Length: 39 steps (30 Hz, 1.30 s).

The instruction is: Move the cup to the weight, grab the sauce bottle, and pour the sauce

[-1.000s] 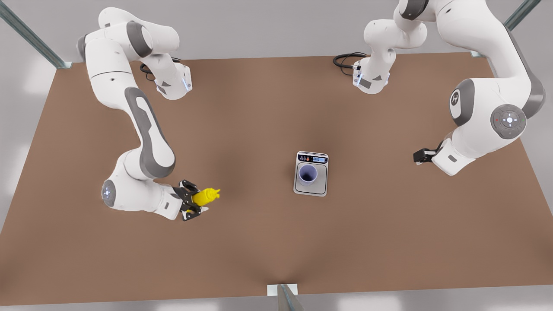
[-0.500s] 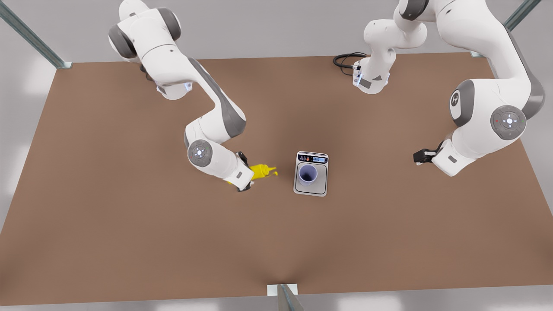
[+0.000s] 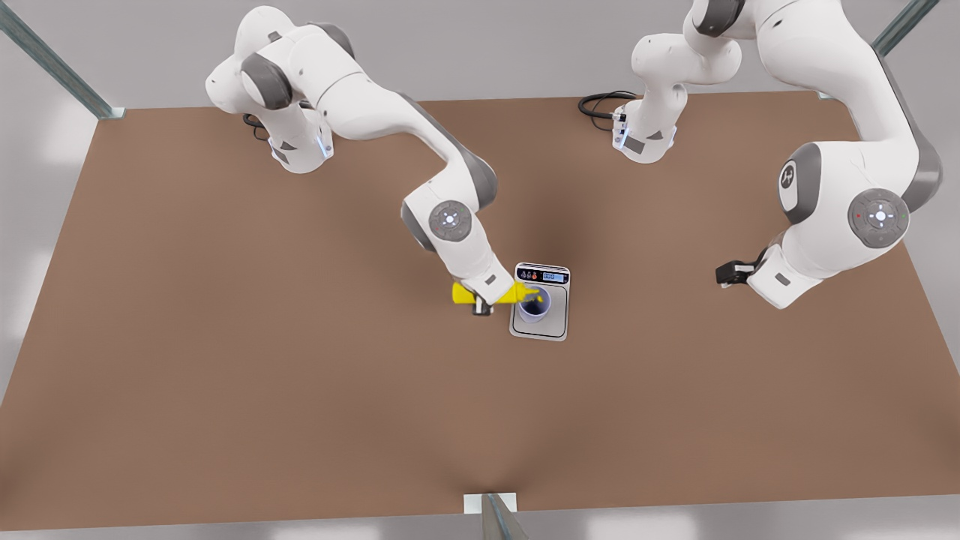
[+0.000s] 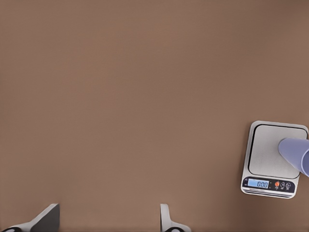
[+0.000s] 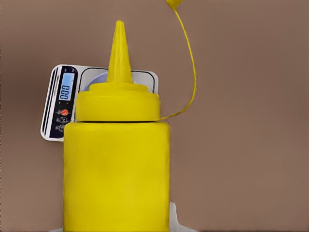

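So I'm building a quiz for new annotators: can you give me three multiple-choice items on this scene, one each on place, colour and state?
1. Where does the cup stand?
A on the weight's plate
B on bare table
C in a claw

2. What colour is the sauce bottle?
A red
B yellow
C white

3. How is the left claw?
A shut on the cup
B open, waiting apart
C shut on the bottle

Answers:
A: the cup sits on the weight.
B: it is plainly yellow in the right claw.
B: the left claw's fingers are spread over the table.
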{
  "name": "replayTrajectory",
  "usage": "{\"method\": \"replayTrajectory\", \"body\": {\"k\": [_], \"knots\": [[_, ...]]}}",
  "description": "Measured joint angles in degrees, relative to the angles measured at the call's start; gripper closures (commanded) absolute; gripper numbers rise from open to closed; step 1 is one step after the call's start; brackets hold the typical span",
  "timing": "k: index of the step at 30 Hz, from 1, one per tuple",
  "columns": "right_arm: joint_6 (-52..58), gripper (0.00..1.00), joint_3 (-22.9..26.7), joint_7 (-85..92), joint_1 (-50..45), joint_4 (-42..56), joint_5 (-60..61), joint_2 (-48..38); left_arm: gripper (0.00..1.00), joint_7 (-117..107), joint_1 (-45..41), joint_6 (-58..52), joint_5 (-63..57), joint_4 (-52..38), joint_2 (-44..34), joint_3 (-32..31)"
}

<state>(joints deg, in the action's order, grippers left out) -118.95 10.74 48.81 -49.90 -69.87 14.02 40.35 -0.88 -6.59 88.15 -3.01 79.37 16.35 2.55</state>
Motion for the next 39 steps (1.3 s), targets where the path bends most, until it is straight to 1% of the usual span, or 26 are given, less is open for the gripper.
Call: {"method": "replayTrajectory", "body": {"k": [5,7,8,17,22,25,29,30,33,34,35,37,39], "knots": [[0.1,0.48,0.0,-0.3,-1.0,0.0,-4.9,-0.3,0.0,0.0,0.0,0.0,0.0,0.3,0.4,0.0],[0.3,0.48,0.1,-3.8,-2.0,0.1,-9.5,-0.3,0.0,0.0,0.0,0.0,0.0,0.3,0.4,0.0],[0.8,0.48,0.0,-8.3,-2.5,0.5,-14.0,-0.4,0.0,0.0,0.0,0.0,0.0,0.3,0.4,0.0],[2.7,0.48,0.1,-10.9,-5.7,1.7,-20.2,-0.3,0.0,0.1,0.0,0.0,0.1,0.4,0.7,0.0],[5.1,0.48,-0.2,-10.6,-4.7,2.4,-19.5,-0.4,0.0,0.0,0.0,0.0,0.2,0.4,1.1,0.0],[8.5,0.47,-0.9,-9.7,-0.2,2.5,-13.7,-0.8,0.0,0.0,0.0,0.0,0.2,0.5,1.2,0.0],[9.8,0.47,-1.4,-6.7,5.6,2.5,-0.8,-2.1,0.0,0.0,0.0,0.0,0.3,0.8,1.1,0.0],[9.8,0.48,-4.4,-6.6,8.7,2.5,1.3,-2.4,0.0,0.0,0.0,0.0,0.3,0.8,1.1,0.0],[9.8,0.48,-20.3,-3.5,25.5,1.8,2.3,-3.1,0.0,0.0,0.0,0.0,0.3,0.8,1.1,0.0],[9.9,0.48,-24.5,-1.3,30.4,1.3,2.2,-3.1,0.0,0.0,0.0,0.0,0.3,0.8,1.1,0.0],[10.5,0.47,-26.6,-0.3,33.0,1.0,2.3,-3.1,0.0,0.1,0.0,0.0,0.3,0.8,1.1,0.0],[10.6,0.47,-28.6,0.9,35.6,0.7,2.4,-3.0,0.0,0.1,0.0,0.0,0.3,0.8,1.1,0.0],[11.2,0.48,-28.7,4.6,37.7,0.0,4.2,-3.1,0.0,0.0,0.0,0.0,0.3,0.8,1.1,0.0]]}}
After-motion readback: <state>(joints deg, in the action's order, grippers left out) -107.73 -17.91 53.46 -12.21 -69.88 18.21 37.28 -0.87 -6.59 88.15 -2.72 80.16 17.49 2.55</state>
